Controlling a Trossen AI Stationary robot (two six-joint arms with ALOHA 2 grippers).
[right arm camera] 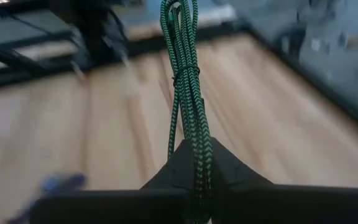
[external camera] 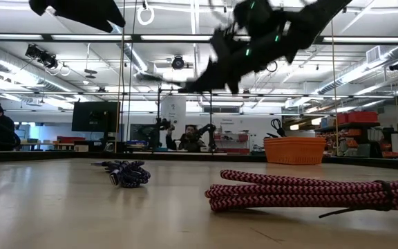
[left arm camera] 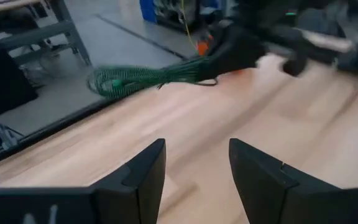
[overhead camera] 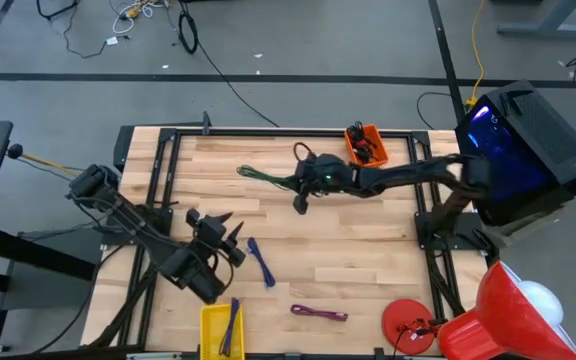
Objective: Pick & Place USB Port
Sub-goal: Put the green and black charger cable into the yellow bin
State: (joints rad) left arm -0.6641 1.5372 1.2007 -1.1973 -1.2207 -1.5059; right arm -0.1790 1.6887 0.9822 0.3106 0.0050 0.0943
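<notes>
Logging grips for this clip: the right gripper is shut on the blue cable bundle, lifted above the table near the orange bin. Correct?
Not quite. The right gripper is shut on the green cable bundle, as the right wrist view shows. The blue cable lies on the table near the left gripper. The rest holds: it is lifted, near the orange bin.

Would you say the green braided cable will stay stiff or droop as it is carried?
Probably fairly stiff: the green cable bundle sticks out sideways from the shut right gripper. Its tie likely keeps the loops together. It looks light, since a pinch at one end holds it.
</notes>
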